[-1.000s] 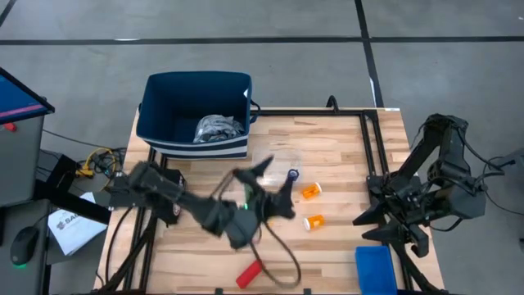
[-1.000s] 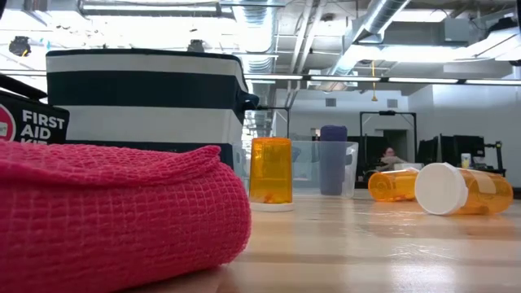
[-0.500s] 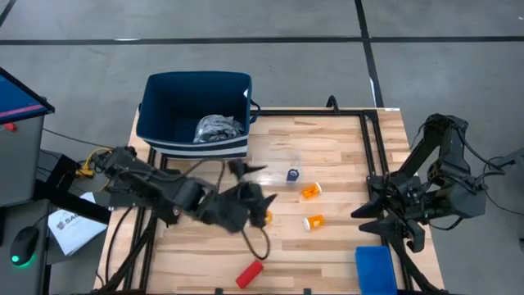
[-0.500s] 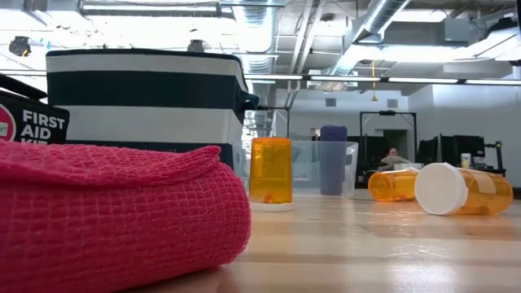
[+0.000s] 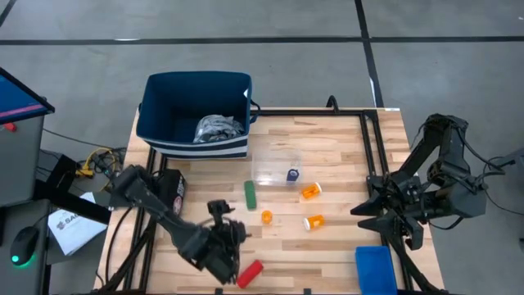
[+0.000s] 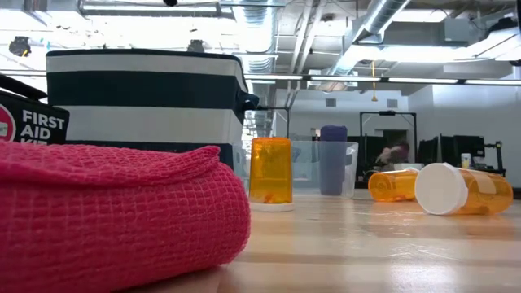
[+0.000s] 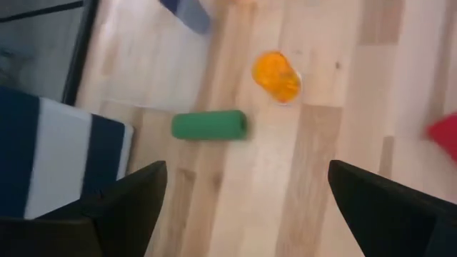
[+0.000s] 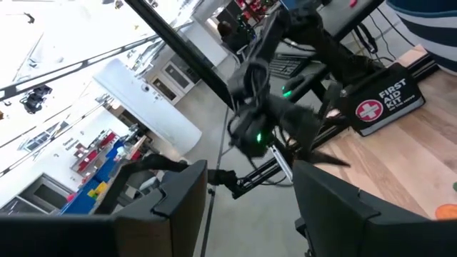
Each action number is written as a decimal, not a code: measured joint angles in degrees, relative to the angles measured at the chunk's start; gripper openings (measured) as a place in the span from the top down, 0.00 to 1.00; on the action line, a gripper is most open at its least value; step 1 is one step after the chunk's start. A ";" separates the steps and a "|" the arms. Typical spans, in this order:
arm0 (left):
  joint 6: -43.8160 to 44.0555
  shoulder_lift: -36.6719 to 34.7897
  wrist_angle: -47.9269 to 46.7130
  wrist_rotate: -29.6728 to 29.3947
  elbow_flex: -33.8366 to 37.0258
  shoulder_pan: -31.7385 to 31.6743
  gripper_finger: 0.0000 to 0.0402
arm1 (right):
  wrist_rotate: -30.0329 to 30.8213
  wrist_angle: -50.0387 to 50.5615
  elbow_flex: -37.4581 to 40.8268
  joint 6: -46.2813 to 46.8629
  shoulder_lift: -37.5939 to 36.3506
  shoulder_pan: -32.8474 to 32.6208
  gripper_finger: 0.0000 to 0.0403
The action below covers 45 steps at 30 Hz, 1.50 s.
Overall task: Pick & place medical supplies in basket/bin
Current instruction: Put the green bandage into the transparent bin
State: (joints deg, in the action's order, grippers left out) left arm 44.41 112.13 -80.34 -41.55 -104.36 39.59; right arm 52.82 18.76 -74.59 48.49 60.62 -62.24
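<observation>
Left gripper (image 7: 243, 196) hovering over wooden table (image 5: 336, 164) near short green cylinder (image 7: 209, 125) — fingers spread wide, gripping nothing. Right gripper (image 5: 370, 219) waiting at table's right edge — fingers spread, empty.

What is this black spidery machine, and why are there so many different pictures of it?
It is a robot with two arms at a wooden table. Each arm ends in a two-finger tool. One picture looks straight down, one sits low at table height, and one camera rides on each wrist. The left tool is open and holds nothing, near the table's front. The right tool waits open at the table's right edge. On the table lie a green cylinder, a red cylinder, three orange pill bottles and a purple cylinder. A grey cloth bundle sits inside the navy basket. A small blue bin stands at the front right.
</observation>
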 joint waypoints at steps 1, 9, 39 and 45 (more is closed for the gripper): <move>0.01 1.12 -0.11 0.04 0.00 0.33 0.06 | 0.02 0.01 0.00 0.00 0.00 0.00 0.49; 0.07 9.10 4.28 -4.11 0.00 0.01 0.06 | 0.15 0.47 0.00 1.53 0.00 0.00 0.49; 2.77 10.06 29.43 -10.62 23.80 -9.37 0.37 | 1.09 0.49 0.00 0.59 0.00 0.00 0.49; 0.96 10.06 34.29 -9.67 25.06 -11.53 0.44 | 1.22 0.49 0.00 0.60 0.00 0.00 0.49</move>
State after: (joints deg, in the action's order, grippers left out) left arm 45.37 122.19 -46.05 -51.22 -79.30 28.06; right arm 54.04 19.25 -74.59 49.09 60.62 -62.24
